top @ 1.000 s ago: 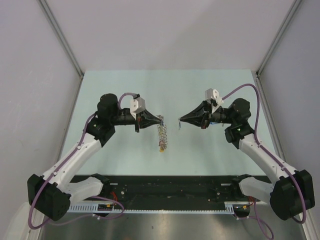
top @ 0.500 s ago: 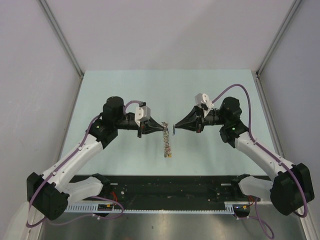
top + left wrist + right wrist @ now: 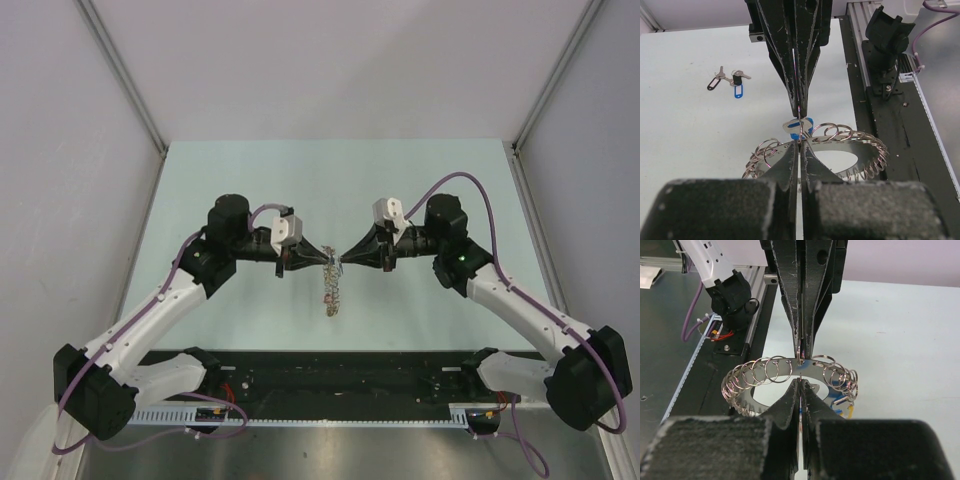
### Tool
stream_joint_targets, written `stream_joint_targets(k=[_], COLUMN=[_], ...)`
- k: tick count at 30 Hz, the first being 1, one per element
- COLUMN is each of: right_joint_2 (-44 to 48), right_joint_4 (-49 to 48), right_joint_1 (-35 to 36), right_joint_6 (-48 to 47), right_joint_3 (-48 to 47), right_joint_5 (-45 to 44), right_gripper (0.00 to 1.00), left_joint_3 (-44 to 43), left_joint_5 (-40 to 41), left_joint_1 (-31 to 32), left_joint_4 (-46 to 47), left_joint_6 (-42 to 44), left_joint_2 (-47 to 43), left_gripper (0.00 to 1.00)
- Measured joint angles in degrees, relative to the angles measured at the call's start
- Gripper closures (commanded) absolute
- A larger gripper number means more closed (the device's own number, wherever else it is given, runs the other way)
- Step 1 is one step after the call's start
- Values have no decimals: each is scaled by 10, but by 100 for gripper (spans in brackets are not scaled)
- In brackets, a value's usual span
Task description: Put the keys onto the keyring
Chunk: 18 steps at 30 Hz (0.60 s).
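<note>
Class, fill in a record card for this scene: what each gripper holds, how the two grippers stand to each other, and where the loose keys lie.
left gripper: shut on the keyring
right gripper: shut on a key with a blue tag
grippers: tip to tip, the key at the keyring's band
keyring: hangs from the left gripper, strung with many small rings
loose keys: lying on the table, one black tag, one blue tag, away from both grippers

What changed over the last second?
The grippers closed in. The right gripper carried its key leftward, and the left gripper edged the keyring rightward; the tips now almost meet. Both grips are unchanged, and the keyring still hangs from the left gripper.
</note>
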<state>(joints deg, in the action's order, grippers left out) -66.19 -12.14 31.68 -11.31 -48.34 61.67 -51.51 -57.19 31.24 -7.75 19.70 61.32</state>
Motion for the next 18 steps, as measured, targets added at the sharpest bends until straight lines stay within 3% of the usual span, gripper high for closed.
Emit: stream_joint_targets(k=[18], right_joint_2=[37], right_joint_4=[106], right_joint_1=[50], right_joint_6=[-128], right_joint_3=[-18], right_joint_5=[-75], right_gripper=[100], left_joint_3=[1], left_joint_5=[7], left_joint_1=[1], left_joint_4=[-63], left_joint_6=[107], left_joint_2=[-19], left_gripper=[100])
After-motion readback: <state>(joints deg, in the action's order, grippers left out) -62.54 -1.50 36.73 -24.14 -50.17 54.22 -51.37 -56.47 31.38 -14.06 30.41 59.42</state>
